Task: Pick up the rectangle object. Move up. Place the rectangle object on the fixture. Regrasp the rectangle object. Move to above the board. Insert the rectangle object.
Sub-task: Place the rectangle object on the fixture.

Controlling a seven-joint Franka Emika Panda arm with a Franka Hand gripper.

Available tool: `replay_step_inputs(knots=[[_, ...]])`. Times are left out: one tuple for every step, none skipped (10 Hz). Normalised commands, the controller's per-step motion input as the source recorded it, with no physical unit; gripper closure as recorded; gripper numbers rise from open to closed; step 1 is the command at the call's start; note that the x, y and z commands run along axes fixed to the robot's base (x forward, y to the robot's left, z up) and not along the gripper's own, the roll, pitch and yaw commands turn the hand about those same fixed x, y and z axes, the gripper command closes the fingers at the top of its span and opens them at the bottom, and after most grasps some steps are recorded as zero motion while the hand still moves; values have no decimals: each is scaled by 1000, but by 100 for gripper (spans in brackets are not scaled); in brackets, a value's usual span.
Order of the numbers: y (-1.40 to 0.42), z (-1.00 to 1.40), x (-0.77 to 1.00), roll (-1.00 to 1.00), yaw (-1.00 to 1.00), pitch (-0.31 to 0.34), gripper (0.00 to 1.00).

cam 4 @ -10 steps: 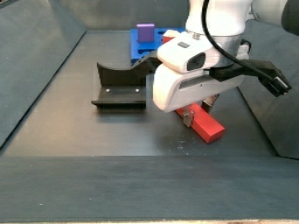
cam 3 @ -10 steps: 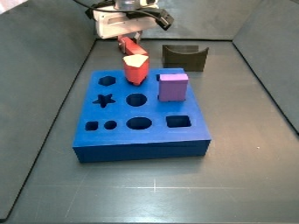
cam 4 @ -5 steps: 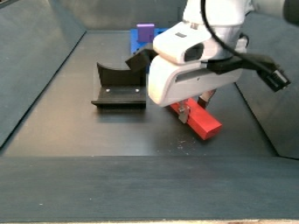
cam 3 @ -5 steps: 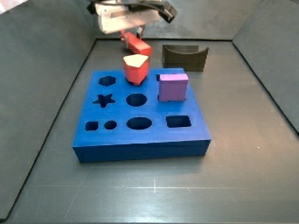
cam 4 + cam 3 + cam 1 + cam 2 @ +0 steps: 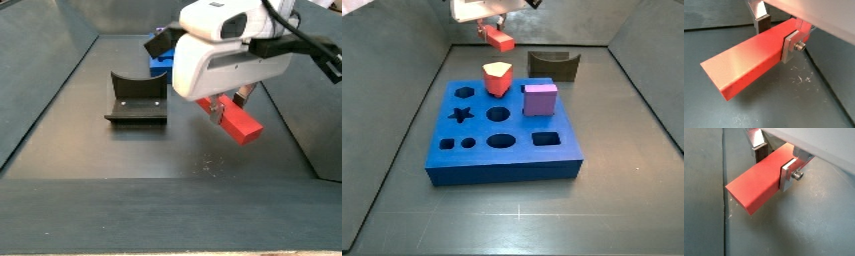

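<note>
Two silver fingers of the claw (image 5: 777, 31) are clenched on the rectangle object (image 5: 751, 60), pinching it across its narrow faces near its middle, so that the red block juts out past the plates on both sides. One finger (image 5: 791, 46) shows its plate and screw flat against the near face in both wrist views; the opposite finger (image 5: 759, 148) sits against the far face. In a side view the claw (image 5: 225, 98) hangs under the white wrist housing, and the rectangle object (image 5: 238, 124) slants downward from it, clear of the dark floor, with nothing touching its lower end.

The block looks rigid, with smooth, slightly glossy faces and sharp edges. I judge it light for this arm, but slick enough that a grip near the middle with overhang on both sides could let it pivot between the pads. The hold near the middle helps steady it.

Out from the claw, the fixture (image 5: 135, 98) stands on the floor well apart from the block, its notch open and unoccupied. In a side view the rectangle object (image 5: 501, 39) hangs high behind the board (image 5: 502, 165), near the fixture (image 5: 553, 66). A purple cube (image 5: 540, 98) and a short red-orange prism (image 5: 497, 78) stand on the board.
</note>
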Motion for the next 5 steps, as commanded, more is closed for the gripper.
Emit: replay_step_inputs(knots=[[-2, 1000, -5, 5, 3, 12, 100], [1, 1000, -14, 18, -4, 29, 100], [0, 1000, -19, 36, -11, 42, 100], [0, 1000, -25, 64, -15, 54, 100], [0, 1000, -31, 85, -17, 64, 100]])
